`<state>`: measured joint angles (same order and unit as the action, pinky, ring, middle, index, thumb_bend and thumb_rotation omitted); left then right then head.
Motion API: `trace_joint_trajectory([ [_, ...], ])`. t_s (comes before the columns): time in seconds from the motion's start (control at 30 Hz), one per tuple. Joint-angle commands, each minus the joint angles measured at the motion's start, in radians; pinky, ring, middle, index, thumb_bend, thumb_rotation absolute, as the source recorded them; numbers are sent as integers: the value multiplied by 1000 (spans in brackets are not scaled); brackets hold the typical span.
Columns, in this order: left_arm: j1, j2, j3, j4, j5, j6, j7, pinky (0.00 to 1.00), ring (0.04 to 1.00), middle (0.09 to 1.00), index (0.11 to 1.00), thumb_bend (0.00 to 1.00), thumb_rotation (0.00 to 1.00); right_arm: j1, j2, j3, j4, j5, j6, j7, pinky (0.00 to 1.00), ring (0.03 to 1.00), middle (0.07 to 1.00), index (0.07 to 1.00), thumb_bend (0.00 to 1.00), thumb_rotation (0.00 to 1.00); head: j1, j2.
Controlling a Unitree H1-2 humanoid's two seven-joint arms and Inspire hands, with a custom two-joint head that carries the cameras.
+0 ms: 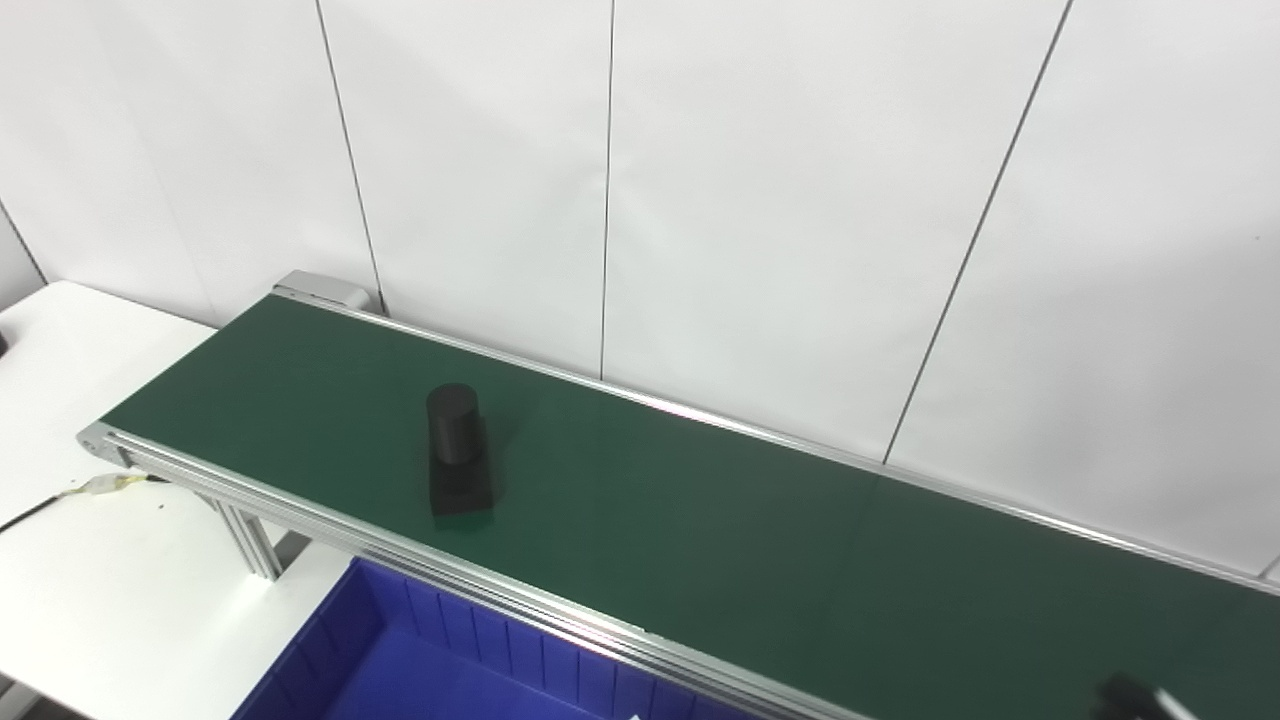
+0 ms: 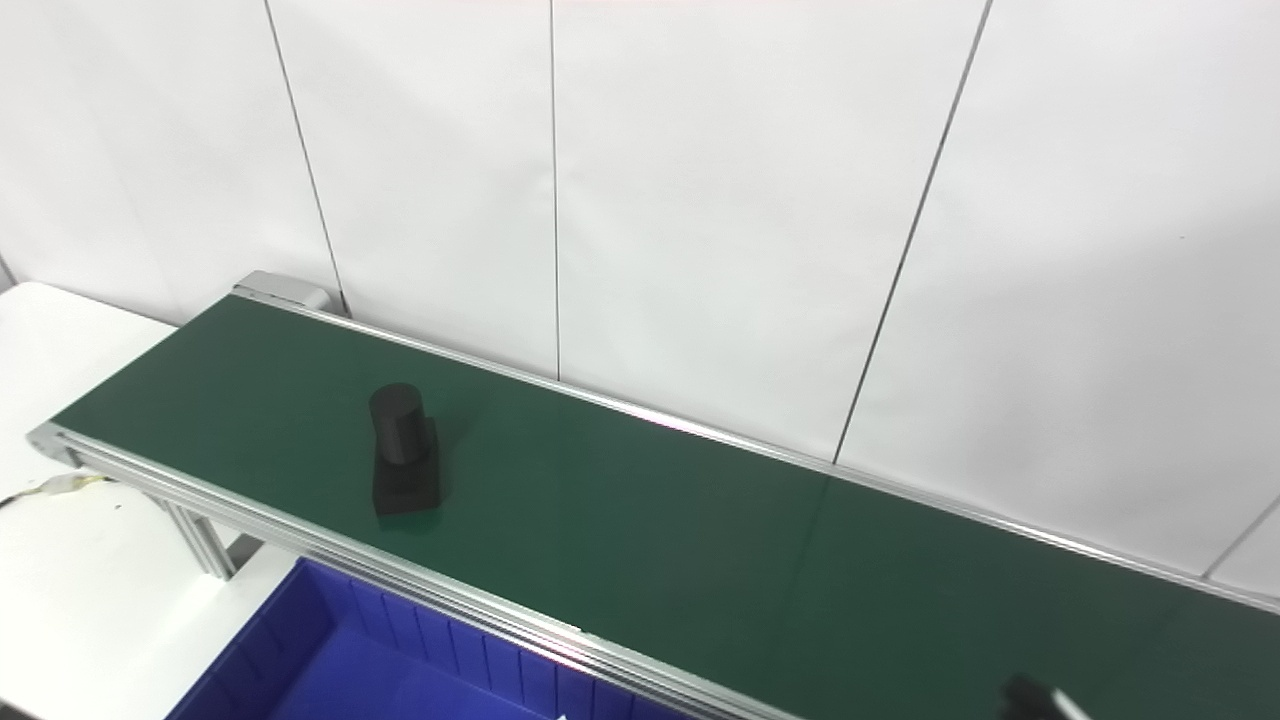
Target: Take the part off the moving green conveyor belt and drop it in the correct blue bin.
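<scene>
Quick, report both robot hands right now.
Left robot hand: not in view.
Right robot hand: only a dark tip shows at the bottom right corner; open or shut cannot be told. It holds nothing visible; the black part sits on the belt.

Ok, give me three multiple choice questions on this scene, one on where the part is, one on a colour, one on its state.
1. Where is the black cylinder-on-square-base part?
A. On the green conveyor belt
B. In the blue plastic bin
C. On the white table

2. What colour is the bin?
A. Red
B. Blue
C. Yellow

3. How does the part stand?
A. Held by a hand
B. Lying on its side
C. Upright on its base, untouched

Answers: A, it sits near the belt's left end; B, its ribbed walls are blue; C, cylinder points up, no hand near.
</scene>
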<state>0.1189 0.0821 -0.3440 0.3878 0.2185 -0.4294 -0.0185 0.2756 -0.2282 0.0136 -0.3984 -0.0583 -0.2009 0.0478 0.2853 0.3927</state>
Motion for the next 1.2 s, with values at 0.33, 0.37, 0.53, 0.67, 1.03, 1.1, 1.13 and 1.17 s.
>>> trace_joint_trajectory([
  [0.33,-53,0,-35,33,-39,-40,24,653,735,760,725,970,80,-112,31,-43,-80,31,80,4,666,739,770,779,762,156,-38,-10],
  [0.37,-57,0,-38,37,-38,-40,28,646,731,756,721,975,82,-118,30,-42,-78,27,82,7,671,742,774,776,769,160,-37,-15],
  [0.53,-68,-1,-41,52,-53,-40,21,643,739,758,714,981,93,-136,37,-29,-70,-10,82,11,644,739,784,773,767,187,-51,-13],
  [0.67,-74,5,-52,53,-47,-40,31,638,732,752,708,978,84,-154,40,-20,-73,-37,108,16,626,728,780,773,785,213,-72,-11],
  [1.03,-69,30,-51,25,-82,-40,8,633,757,776,694,965,37,-236,41,29,-48,-92,197,68,616,715,756,787,825,245,-208,20],
  [1.1,-67,36,-49,22,-89,-41,6,621,754,776,693,967,48,-239,52,37,-46,-93,200,68,609,704,745,781,838,251,-242,26],
  [1.13,-67,39,-49,23,-93,-41,4,616,752,777,696,965,59,-240,57,41,-45,-95,201,68,606,700,742,779,845,252,-250,27],
  [1.17,-67,42,-47,25,-100,-41,-2,613,752,782,702,963,74,-241,62,46,-42,-102,199,67,607,696,739,777,850,259,-257,27],
])
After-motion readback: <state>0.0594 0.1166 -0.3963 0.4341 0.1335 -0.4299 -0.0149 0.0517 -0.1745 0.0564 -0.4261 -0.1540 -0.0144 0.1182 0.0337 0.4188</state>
